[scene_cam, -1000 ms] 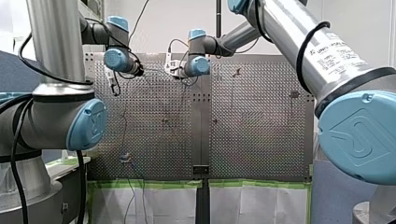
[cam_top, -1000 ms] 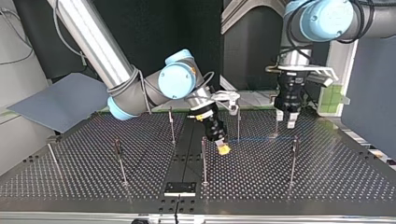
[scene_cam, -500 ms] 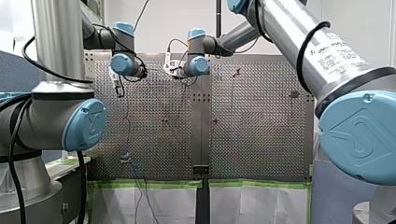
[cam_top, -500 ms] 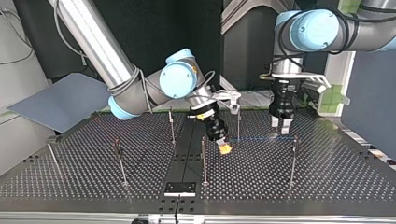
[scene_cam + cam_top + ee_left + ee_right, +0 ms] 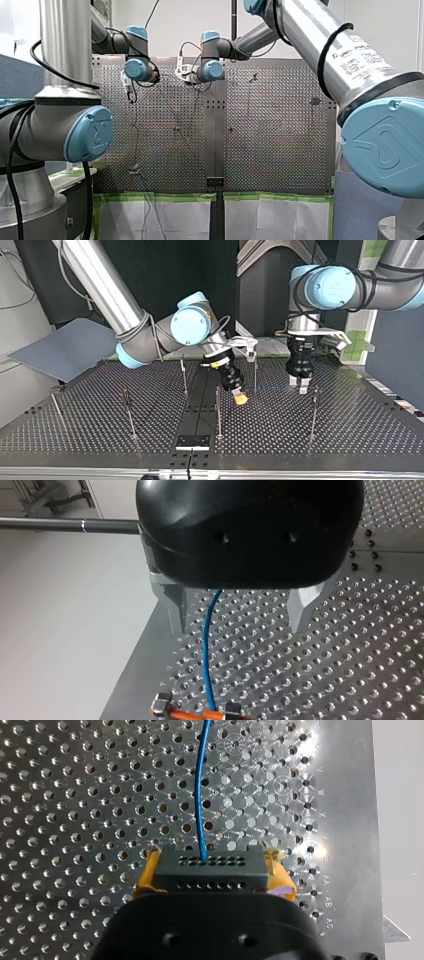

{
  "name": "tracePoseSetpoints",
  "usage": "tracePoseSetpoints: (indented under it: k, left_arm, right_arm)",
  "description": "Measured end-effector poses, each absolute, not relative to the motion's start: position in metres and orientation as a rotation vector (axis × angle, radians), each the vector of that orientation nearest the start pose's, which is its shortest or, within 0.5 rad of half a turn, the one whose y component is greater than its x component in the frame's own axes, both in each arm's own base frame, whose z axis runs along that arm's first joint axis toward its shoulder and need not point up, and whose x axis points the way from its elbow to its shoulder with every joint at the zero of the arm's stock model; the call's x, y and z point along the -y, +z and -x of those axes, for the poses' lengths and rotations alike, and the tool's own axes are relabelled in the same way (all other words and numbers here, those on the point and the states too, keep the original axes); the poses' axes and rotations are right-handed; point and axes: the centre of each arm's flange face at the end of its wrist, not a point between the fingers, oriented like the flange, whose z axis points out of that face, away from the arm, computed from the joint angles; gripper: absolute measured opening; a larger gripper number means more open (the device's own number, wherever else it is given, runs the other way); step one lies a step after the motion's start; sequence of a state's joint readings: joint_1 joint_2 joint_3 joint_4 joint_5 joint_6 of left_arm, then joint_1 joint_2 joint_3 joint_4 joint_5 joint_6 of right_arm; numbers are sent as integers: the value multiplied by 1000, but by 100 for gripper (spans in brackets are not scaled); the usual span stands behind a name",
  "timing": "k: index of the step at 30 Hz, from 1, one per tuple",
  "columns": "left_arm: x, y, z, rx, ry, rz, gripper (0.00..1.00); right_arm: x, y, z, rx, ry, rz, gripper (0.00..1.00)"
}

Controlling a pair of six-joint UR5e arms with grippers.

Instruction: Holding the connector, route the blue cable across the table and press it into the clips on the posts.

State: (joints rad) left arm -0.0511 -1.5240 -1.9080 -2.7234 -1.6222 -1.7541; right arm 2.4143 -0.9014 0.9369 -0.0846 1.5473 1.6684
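My right gripper (image 5: 212, 872) is shut on the black connector (image 5: 206, 861), its yellow pads (image 5: 146, 874) on both sides. From the connector the blue cable (image 5: 200, 795) runs ahead over the perforated table. In the top view my right gripper (image 5: 240, 398) hangs low between two middle posts. My left gripper (image 5: 298, 385) stands further to that view's right, pointing down. In the left wrist view its metal fingers (image 5: 172, 607) are wide apart, open, with the blue cable (image 5: 206, 645) passing between them without touching. The cable ends at an orange clip (image 5: 192, 715) below the gripper (image 5: 240, 622).
Thin upright posts stand on the table: one (image 5: 314, 410) just beside my left gripper, two (image 5: 218, 410) (image 5: 255, 372) by my right gripper, others (image 5: 129, 412) toward the top view's left. A black plate (image 5: 192, 442) lies at the near edge.
My left arm has moved toward the top view's left and nearer to that camera, stopping over the cable beside the post. My right arm and the connector have stayed put.
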Motion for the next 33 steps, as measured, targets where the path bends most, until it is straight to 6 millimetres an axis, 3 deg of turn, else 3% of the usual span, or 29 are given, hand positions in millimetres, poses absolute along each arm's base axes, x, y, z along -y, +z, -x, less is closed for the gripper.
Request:
tracePoseSetpoints:
  k: [7, 12, 23, 25, 26, 27, 28, 29, 30, 31, 33]
  left_arm:
    - [157, 386, -478, -1481, -112, 113, 100]
    - [160, 398, -488, -1459, -106, 107, 100]
    - [160, 406, -491, -1449, -69, 114, 100]
    - [160, 406, -491, -1451, -62, 112, 95]
    - [160, 406, -490, -1451, -56, 112, 86]
    - [160, 406, -490, -1451, -48, 112, 86]
    - [160, 406, -490, -1451, -43, 112, 77]
    - [161, 406, -490, -1451, -40, 112, 60]
    - [161, 406, -489, -1451, -37, 111, 49]
    - [162, 406, -489, -1451, -36, 110, 49]
    - [163, 406, -488, -1453, -36, 108, 14]
  right_arm:
    - [407, 387, -656, -990, -2532, 2330, 0]
    - [407, 387, -656, -993, -2534, 2328, 0]
    - [407, 387, -656, -995, -2529, 2328, 0]
    - [407, 386, -656, -995, -2528, 2328, 0]
    - [407, 386, -656, -996, -2528, 2328, 0]
    - [407, 386, -656, -996, -2527, 2327, 0]
    - [407, 386, -656, -997, -2527, 2327, 0]
    - [407, 386, -656, -997, -2527, 2327, 0]
    - [407, 386, -656, -997, -2526, 2327, 0]
    - [407, 386, -656, -997, -2526, 2327, 0]
    - [407, 386, -656, -997, -2526, 2327, 0]
